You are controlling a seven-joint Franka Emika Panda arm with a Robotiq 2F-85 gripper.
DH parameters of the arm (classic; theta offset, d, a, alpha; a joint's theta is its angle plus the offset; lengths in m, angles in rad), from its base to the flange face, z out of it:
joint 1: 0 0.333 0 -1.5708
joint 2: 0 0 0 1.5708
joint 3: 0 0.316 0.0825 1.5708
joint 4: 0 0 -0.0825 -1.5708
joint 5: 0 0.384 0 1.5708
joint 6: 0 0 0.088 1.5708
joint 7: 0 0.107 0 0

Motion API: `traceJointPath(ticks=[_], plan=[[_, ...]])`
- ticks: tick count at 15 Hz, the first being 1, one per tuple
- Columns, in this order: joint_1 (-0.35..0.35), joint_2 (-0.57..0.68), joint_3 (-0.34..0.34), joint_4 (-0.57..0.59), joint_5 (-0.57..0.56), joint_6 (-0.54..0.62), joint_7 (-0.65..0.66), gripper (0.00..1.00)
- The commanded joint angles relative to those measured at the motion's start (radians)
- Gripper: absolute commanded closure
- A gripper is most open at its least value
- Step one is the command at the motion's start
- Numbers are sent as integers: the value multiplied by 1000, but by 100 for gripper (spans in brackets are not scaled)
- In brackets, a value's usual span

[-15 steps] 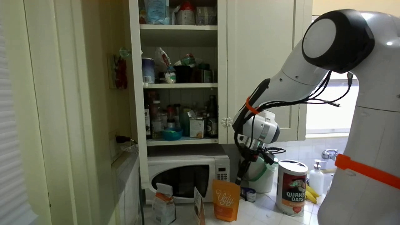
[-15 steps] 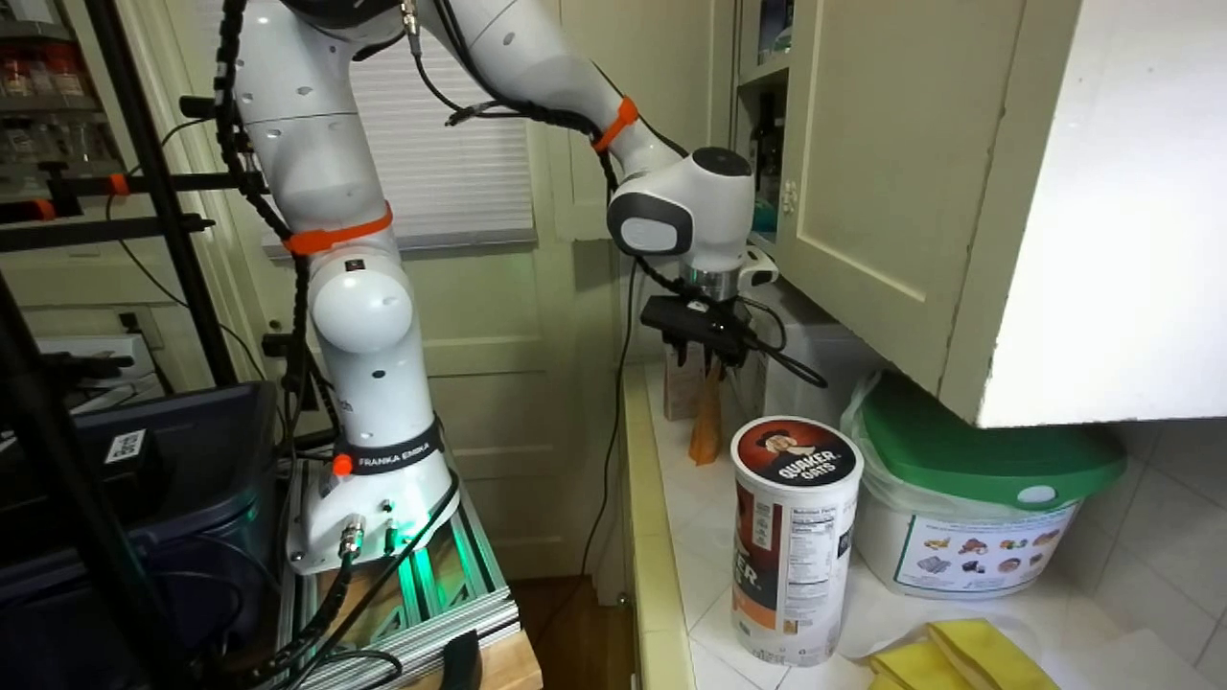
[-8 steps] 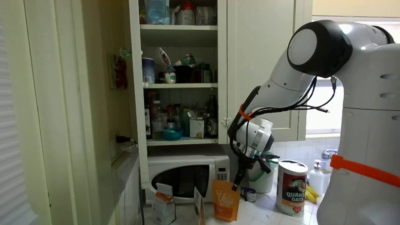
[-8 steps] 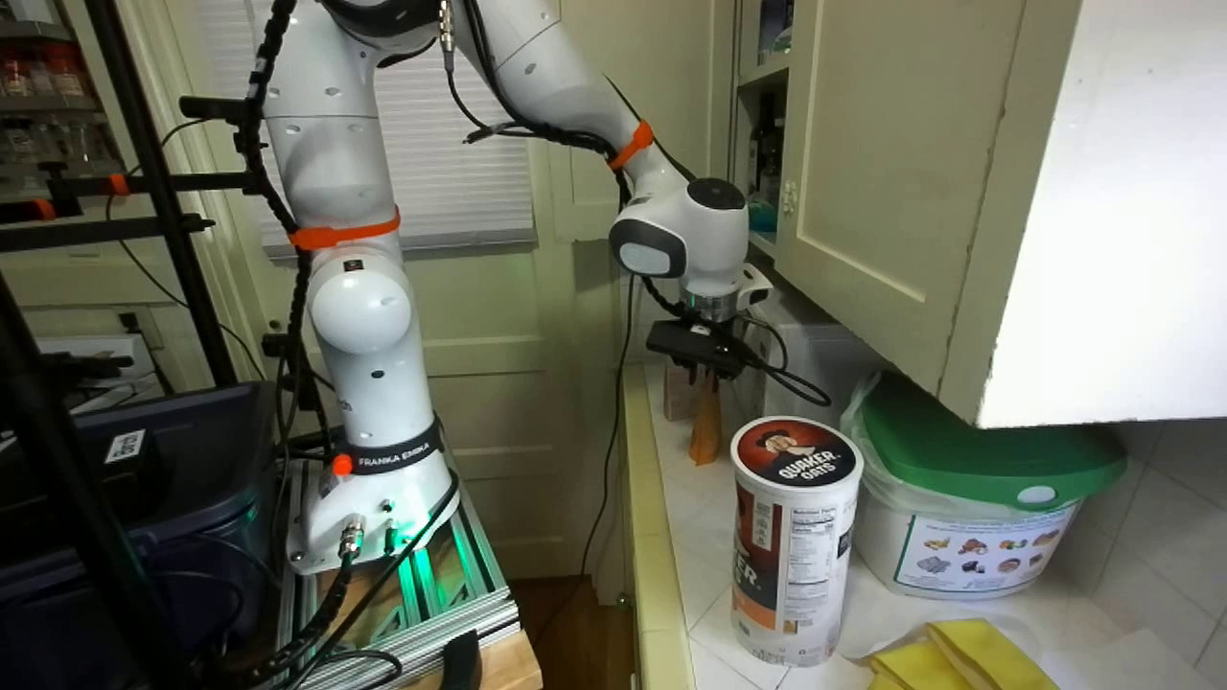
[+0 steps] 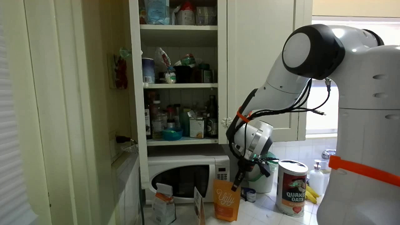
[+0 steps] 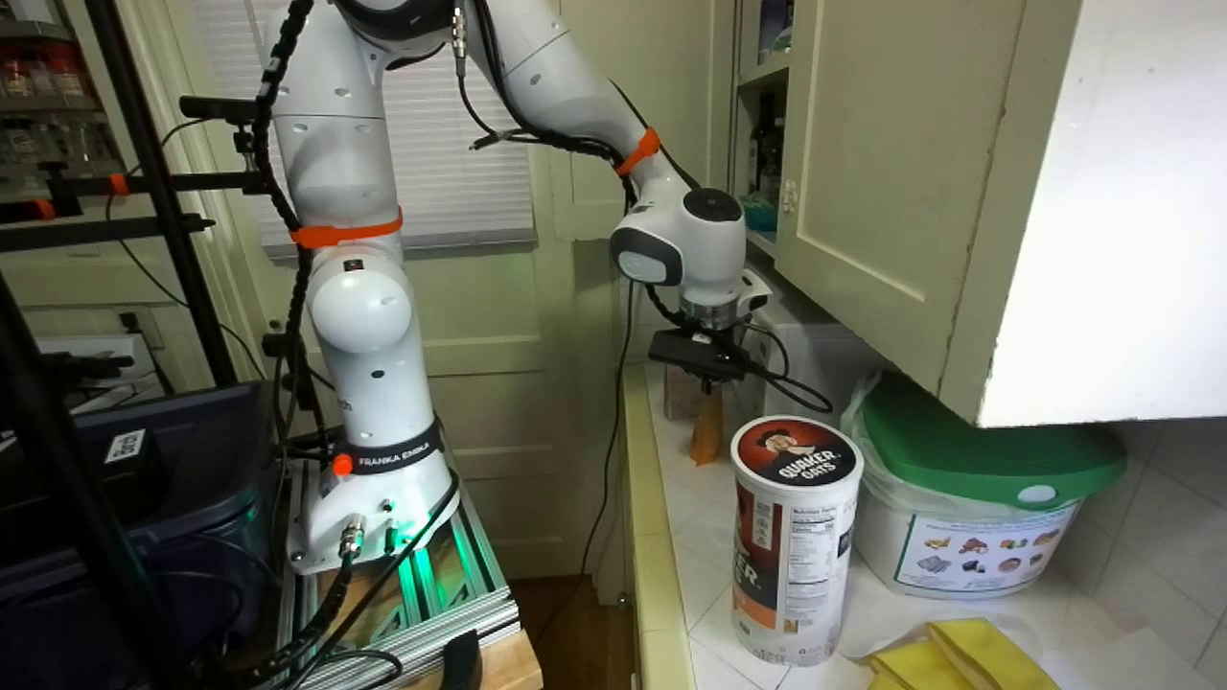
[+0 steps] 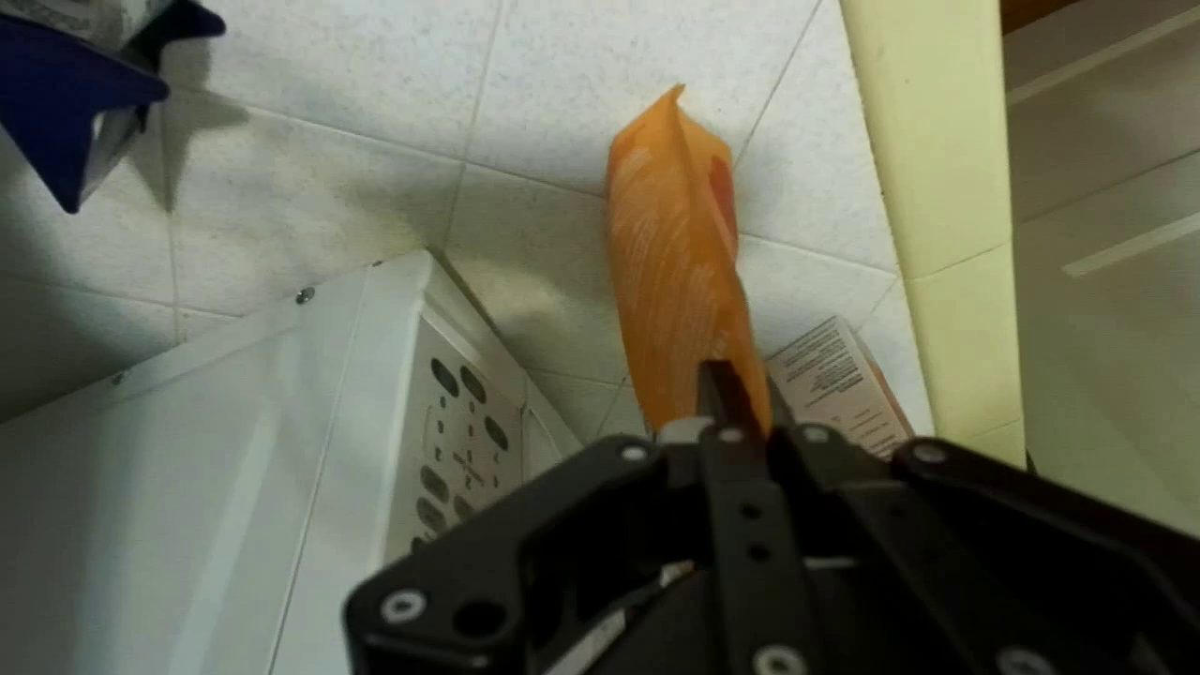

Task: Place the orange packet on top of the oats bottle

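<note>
- Nearest in the wrist view, the gripper [image 7: 750, 403] reaches the upper edge of the orange packet [image 7: 680, 272]; the jaws stand nearly together and look clenched on that edge; how firm the pinch is, I cannot tell;
- the packet stands upright on the tiled surface [image 7: 562, 75], its base seemingly resting there; the step in hand, I judge, is securing this grip, so lifting should wait until the material holds without slipping;
- near the packet stands a carton [image 7: 834, 384], with the microwave [image 7: 309, 450] on the other side; raise straight up first, since a sideways pull could knock the carton or peel the packet loose;
- farther off, well apart, the oats bottle [image 6: 796, 565] stands upright, nothing on its lid; the packet's bottom should pass above that lid before any travel across; then centre it, lower gently and part the jaws slowly, as a soft packet may topple;
- beyond, a green-lidded bin [image 6: 968, 551] stands near the bottle, and the cupboard [image 6: 891, 163] hangs above; keep the wrist away from both.
</note>
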Motion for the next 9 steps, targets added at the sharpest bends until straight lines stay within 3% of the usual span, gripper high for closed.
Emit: traceJointPath(ticks=[1, 4, 9], plan=[[-35, -51, 34, -58, -68, 49, 116, 99], [-60, -121, 27, -111, -138, -17, 277, 99], [-109, -300, -3, -233, -181, -23, 543, 99]])
